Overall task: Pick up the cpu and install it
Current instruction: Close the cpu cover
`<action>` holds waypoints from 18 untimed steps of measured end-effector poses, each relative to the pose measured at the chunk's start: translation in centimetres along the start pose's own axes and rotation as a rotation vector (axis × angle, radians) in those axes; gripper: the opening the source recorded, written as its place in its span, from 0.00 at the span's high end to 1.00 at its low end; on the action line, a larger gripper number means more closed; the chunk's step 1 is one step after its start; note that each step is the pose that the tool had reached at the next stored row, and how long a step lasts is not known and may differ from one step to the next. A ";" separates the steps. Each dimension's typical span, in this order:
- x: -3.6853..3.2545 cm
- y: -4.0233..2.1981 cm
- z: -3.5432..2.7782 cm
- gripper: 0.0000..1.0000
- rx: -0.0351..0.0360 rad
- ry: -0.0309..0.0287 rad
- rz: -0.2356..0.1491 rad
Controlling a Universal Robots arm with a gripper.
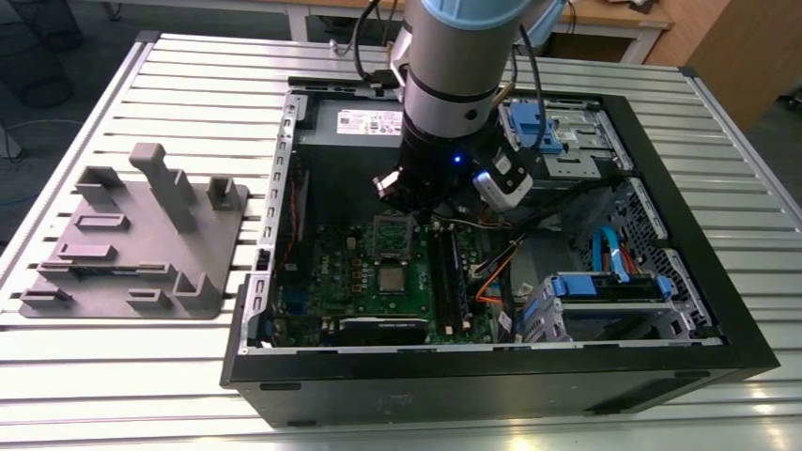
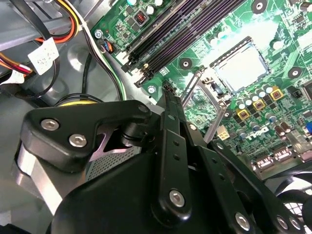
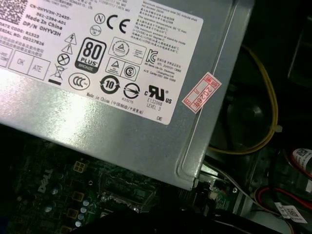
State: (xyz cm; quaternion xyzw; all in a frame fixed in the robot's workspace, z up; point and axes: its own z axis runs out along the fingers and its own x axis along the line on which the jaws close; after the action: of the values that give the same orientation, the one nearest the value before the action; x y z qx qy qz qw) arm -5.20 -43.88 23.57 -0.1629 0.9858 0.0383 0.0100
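- The cpu (image 1: 393, 279) lies flat in its socket near the middle of the motherboard (image 1: 345, 272), silvery top facing up. Nothing is gripping it.
- In the second wrist view the socket's metal load frame (image 2: 214, 92) is swung open off the cpu, tilted up from the motherboard, with its thin lever beside it.
- The gripper (image 2: 168, 97) hangs over the motherboard just beside that open frame and apart from the cpu. Its black linkage is seen edge-on, and it is pressed together, holding nothing.
- Long black memory slots (image 2: 180, 34) run along the motherboard beside the socket, on the exterior view's right of the cpu.
- The silver power supply (image 3: 122, 73), with its white label, sits past the motherboard's far edge, and the robot arm (image 1: 457, 66) comes down in front of it.
- Yellow and red cables (image 3: 270, 112) loop off the motherboard's corner next to the power supply.
- A blue-trimmed drive cage (image 1: 602, 291) stands to the exterior view's right of the motherboard.
- The open black computer case (image 1: 501, 376) holds the motherboard and all of these.
- A grey plastic fixture (image 1: 138, 235) rests outside the case, well apart from the motherboard on the exterior view's left, on the slatted metal table (image 1: 126, 376).
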 end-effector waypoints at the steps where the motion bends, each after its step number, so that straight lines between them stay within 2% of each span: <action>1: 0.02 0.01 -0.02 0.89 -0.0002 0.0000 -0.001; 10: 0.02 0.06 -0.57 0.89 -0.0023 -0.0001 -0.010; 18: 0.10 0.10 -0.76 0.89 -0.0021 -0.0010 -0.020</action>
State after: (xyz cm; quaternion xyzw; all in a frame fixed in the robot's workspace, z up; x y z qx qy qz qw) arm -5.33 -43.87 24.34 -0.1729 0.9841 0.0393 0.0107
